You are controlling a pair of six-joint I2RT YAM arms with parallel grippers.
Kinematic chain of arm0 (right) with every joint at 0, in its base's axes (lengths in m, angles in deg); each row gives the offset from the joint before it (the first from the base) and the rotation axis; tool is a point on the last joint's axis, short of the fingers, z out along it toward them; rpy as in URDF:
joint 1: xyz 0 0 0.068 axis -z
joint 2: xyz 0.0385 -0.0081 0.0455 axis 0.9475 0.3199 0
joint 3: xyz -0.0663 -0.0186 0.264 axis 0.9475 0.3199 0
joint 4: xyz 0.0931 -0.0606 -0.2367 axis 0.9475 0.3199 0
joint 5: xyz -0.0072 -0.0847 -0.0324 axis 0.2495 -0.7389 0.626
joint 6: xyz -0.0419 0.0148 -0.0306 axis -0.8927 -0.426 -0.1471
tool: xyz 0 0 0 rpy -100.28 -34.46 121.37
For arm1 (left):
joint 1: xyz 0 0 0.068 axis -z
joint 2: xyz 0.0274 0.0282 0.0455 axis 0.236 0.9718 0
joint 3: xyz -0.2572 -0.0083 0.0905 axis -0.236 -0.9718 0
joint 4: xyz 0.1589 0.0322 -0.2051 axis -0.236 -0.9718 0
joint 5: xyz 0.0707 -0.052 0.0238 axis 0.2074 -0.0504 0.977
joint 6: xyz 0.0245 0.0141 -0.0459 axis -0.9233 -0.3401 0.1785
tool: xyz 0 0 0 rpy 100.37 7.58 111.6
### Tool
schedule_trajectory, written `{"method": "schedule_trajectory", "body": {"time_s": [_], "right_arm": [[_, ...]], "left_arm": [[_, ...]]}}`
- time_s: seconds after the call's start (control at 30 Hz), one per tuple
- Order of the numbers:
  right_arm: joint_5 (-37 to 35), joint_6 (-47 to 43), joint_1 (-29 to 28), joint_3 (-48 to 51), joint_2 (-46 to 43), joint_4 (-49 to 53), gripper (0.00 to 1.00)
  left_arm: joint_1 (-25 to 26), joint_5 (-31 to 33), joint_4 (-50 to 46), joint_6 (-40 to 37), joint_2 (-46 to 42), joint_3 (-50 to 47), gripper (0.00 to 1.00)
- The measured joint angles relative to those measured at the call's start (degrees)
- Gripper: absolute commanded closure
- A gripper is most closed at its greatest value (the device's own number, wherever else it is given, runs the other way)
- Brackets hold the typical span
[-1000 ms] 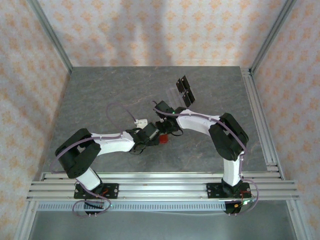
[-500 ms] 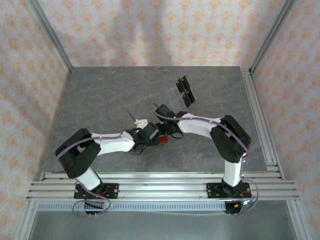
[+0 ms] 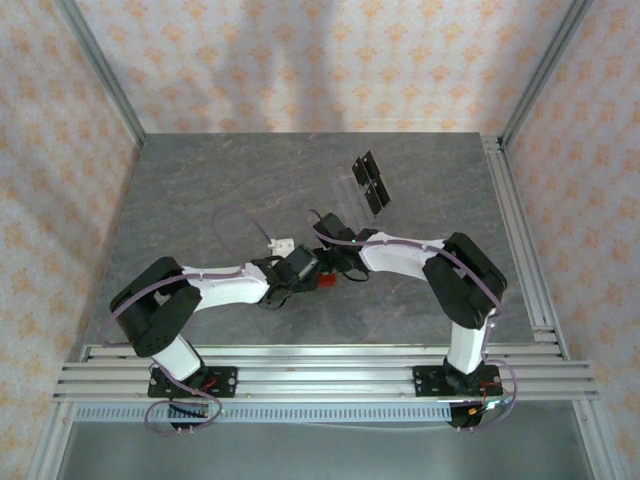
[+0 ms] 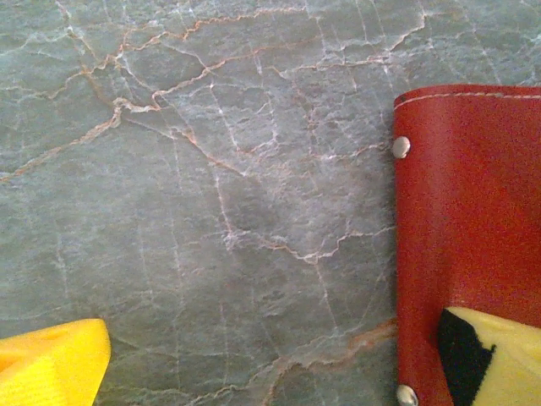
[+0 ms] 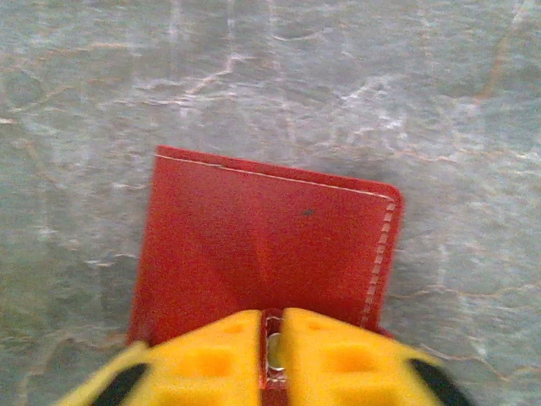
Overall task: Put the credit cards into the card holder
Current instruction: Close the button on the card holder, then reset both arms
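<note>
The top view looks down from behind onto the whole table (image 3: 200,200); both wrist views face down, close over its marble; all share the red card holder (image 4: 473,237), probably the mid-frame red speck from above.

no legible text, no labels, no numbers

A grey veined marble tabletop (image 3: 200,200), aluminium rails (image 3: 522,230) along its right edge, floral-patterned walls (image 3: 300,60) around.

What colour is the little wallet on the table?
The wallet is red, with pale stitching along its edge. It shows best in the right wrist view.
</note>
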Motion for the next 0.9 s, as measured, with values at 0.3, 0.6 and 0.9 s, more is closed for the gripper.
{"method": "schedule_trajectory", "body": {"time_s": [0.3,0.6,0.9], "right_arm": [[1.4,1.2,0.7,-7.0,2.2,8.9,0.49],[6.2,4.2,6.1,-9.7,-1.6,11.0,0.01],[4.5,4.1,17.6,-8.7,-19.8,9.8,0.01]], "left_arm": [[-0.5,2.1,-3.4,-0.4,-1.4,0.0,0.0],[-3.9,5.3,-7.5,-2.3,-8.0,3.0,0.0],[-11.1,18.3,-11.7,-11.1,-23.9,7.7,0.0]]}}
